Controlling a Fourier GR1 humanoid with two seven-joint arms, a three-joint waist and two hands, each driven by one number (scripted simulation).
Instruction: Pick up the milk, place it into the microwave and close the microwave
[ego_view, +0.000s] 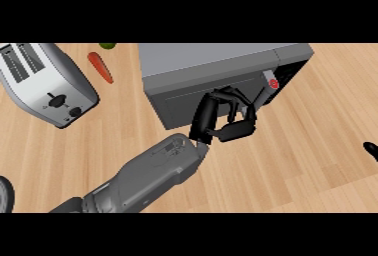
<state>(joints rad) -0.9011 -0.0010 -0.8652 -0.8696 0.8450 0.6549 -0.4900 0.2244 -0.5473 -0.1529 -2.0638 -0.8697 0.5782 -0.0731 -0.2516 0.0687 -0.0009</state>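
Observation:
The grey microwave (221, 60) stands at the back centre, and its dark door (177, 105) is almost against the body. A small white and red thing (272, 83), probably the milk, shows in the narrow gap at the door's right edge. My left hand (210, 117) comes in from the lower left. It rests against the door's front with relaxed fingers (235, 97) and holds nothing. Only a black tip of my right hand (370, 149) shows at the right edge.
A silver toaster (44, 82) stands at the back left. An orange carrot (100, 67) and a green thing (108, 45) lie between it and the microwave. A dark curved rim (6, 195) shows at the lower left edge. Bare wooden counter (310, 150) lies to the right.

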